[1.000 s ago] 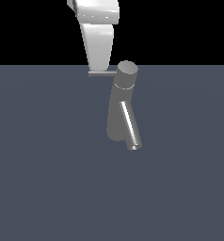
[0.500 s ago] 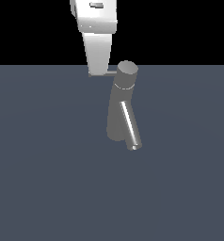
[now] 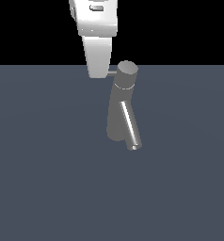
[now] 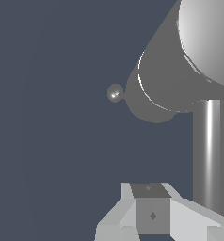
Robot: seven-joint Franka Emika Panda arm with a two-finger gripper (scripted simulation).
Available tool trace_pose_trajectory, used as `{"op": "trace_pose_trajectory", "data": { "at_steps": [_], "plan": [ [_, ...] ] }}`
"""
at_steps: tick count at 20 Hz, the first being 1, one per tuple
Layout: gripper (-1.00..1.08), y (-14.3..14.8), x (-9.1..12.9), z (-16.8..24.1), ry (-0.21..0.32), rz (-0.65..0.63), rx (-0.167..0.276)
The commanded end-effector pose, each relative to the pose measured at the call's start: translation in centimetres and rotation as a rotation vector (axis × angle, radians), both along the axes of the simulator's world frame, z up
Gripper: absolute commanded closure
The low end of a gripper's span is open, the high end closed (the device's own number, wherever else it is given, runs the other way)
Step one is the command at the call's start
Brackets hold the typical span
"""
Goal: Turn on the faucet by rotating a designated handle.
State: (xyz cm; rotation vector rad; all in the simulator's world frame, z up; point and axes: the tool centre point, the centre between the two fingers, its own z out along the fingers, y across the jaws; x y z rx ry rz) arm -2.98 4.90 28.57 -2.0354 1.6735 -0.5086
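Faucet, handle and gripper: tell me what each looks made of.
The faucet looks like grey brushed metal, with a bright streak along its spout.

The handle looks like polished steel, with sharp lengthwise highlights on the rod.

The gripper looks like matte white plastic or painted metal, shaded from white to grey.

All are simulator renders, so the materials are only suggested.

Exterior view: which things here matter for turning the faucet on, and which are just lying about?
Belongs to the job:
- faucet
- handle, the thin side rod, mostly hidden behind the pincer
- pincer, at the handle; open or shut cannot be told

Just there:
- spout, the shiny slanted tube
- grey surface; no loose items
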Motion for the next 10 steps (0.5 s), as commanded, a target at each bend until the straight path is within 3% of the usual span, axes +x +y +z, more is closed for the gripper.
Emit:
{"op": "trace_pose_trajectory", "data": {
  "at_steps": [1, 10],
  "plan": [
    [1.08, 0.0, -0.5, -0.3, 0.0, 0.0, 0.0],
    [1.08, -0.2, -2.1, -1.4, 0.0, 0.0, -0.001]
  ]
}}
